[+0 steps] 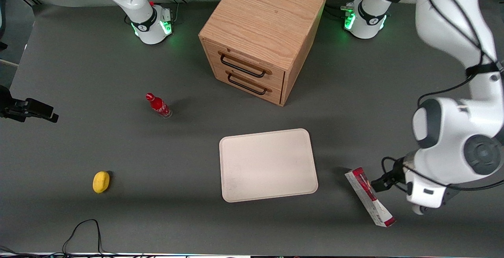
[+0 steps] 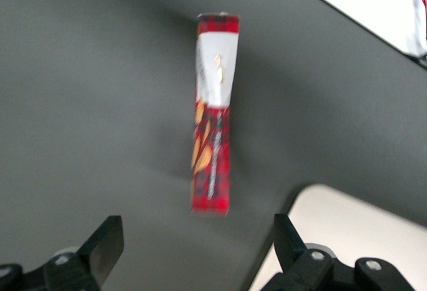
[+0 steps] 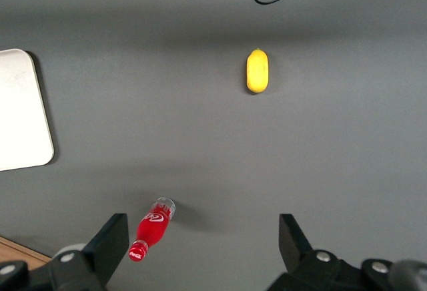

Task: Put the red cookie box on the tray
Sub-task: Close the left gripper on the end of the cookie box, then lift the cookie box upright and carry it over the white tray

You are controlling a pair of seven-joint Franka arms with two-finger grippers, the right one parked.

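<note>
The box (image 1: 370, 196) lies flat on the table, not yet lifted, toward the working arm's end and well apart from the tray (image 1: 267, 165), with bare table between the two. In the front view its long axis runs on a slant, one end nearer the tray and the other end nearer the front camera. The gripper (image 2: 193, 247) hangs above the table just beside the box, on the side away from the tray, and its fingers (image 2: 105, 241) stand spread wide with nothing between them. From the wrist camera the box (image 2: 213, 114) stretches straight away from the gap between the fingers, so its long axis runs crosswise to the line joining the two fingertips; that suits a pinch across the narrow width, since the fingers would close on the long sides and not on the ends. The box sits ahead of the fingertips and not yet between them, so my reading is that the arm must advance along the box and come down before any closing makes sense. A corner of the tray (image 2: 353, 237) shows close to one finger in that same view, which suggests a short carry once the box is held. Elsewhere on the table stand a wooden cabinet (image 1: 262, 33), a small red bottle (image 1: 158, 105) and a yellow lemon (image 1: 101, 182), all clear of the path
</note>
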